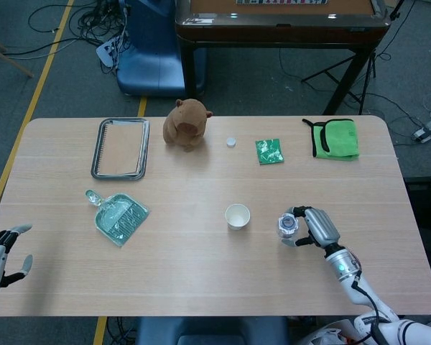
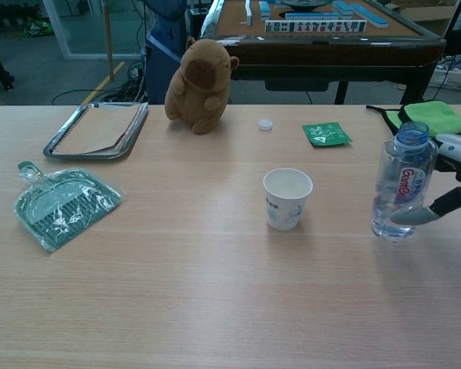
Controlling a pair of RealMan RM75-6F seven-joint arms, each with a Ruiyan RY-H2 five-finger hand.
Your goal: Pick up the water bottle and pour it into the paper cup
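Note:
A clear water bottle point(image 2: 403, 186) with a red label and no cap stands upright, right of the white paper cup point(image 2: 286, 198). My right hand point(image 2: 455, 181) grips it from the right, fingers wrapped around its body. Whether its base touches the table I cannot tell. From the head camera, the bottle point(image 1: 287, 225) shows from above, with the right hand point(image 1: 317, 228) beside it and the cup point(image 1: 237, 215) a short gap to its left. My left hand point(image 1: 1, 253) hangs open and holding nothing off the table's lower left corner.
A white bottle cap point(image 1: 231, 142) lies at the back, beside a brown plush toy point(image 1: 186, 123). A metal tray point(image 1: 120, 147) with a notebook, a green dustpan packet point(image 1: 119, 218), a green sachet point(image 1: 269, 151) and a green cloth point(image 1: 335, 138) lie around the table.

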